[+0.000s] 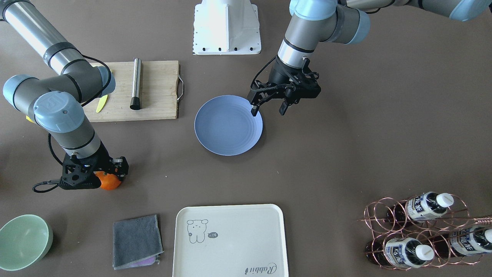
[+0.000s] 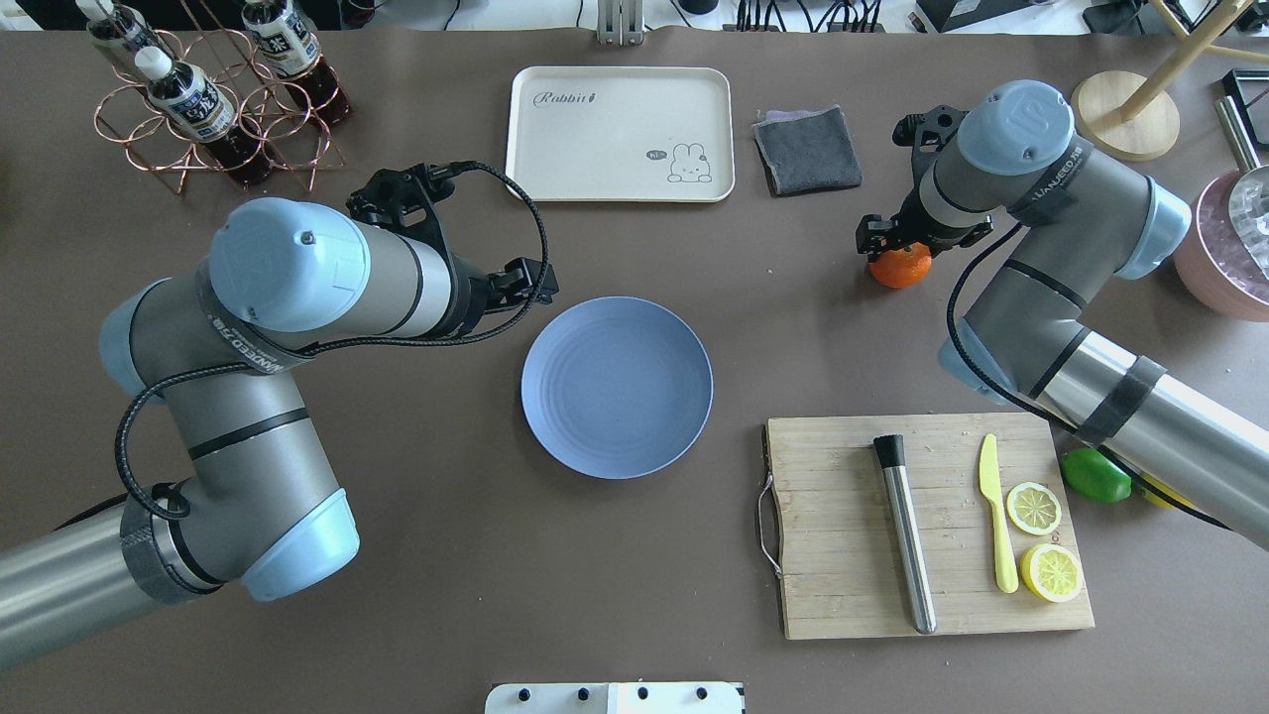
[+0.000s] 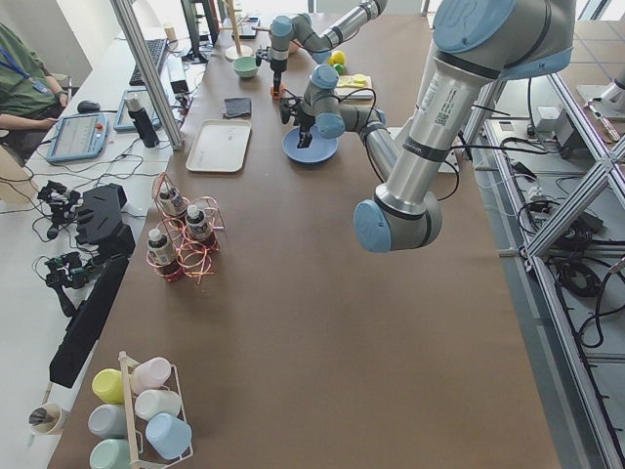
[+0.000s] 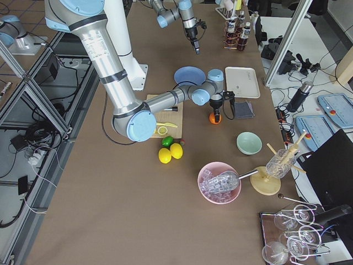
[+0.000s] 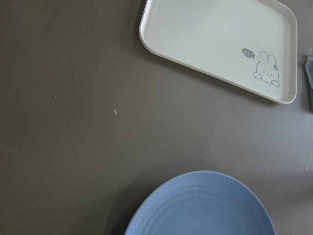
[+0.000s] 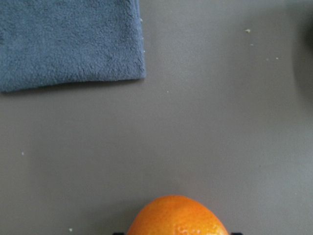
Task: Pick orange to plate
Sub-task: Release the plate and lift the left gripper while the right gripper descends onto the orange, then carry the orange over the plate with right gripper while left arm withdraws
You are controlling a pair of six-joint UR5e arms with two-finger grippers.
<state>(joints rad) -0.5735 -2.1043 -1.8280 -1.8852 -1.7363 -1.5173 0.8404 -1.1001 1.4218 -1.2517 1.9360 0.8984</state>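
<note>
Noted a cream rectangular tray with a rabbit drawing (image 2: 620,134) lying flat at the far table edge, with a folded grey cloth (image 2: 806,149) just beside it and apart from it. Logged a wooden cutting board with a metal handle (image 2: 843,526) bearing a steel cylinder with a black end (image 2: 904,535), a yellow plastic knife (image 2: 996,526) and two lemon halves (image 2: 1034,508), cut faces up, next to the knife. Found a green lime (image 2: 1095,476) off the board, near two whole yellow lemons (image 4: 165,155). Recorded a copper wire rack (image 1: 384,215) holding three white-capped bottles (image 1: 426,206) standing upright. Also seen: a pale green bowl (image 1: 23,240) and a pink bowl (image 4: 219,182) with clear glassware inside.
</note>
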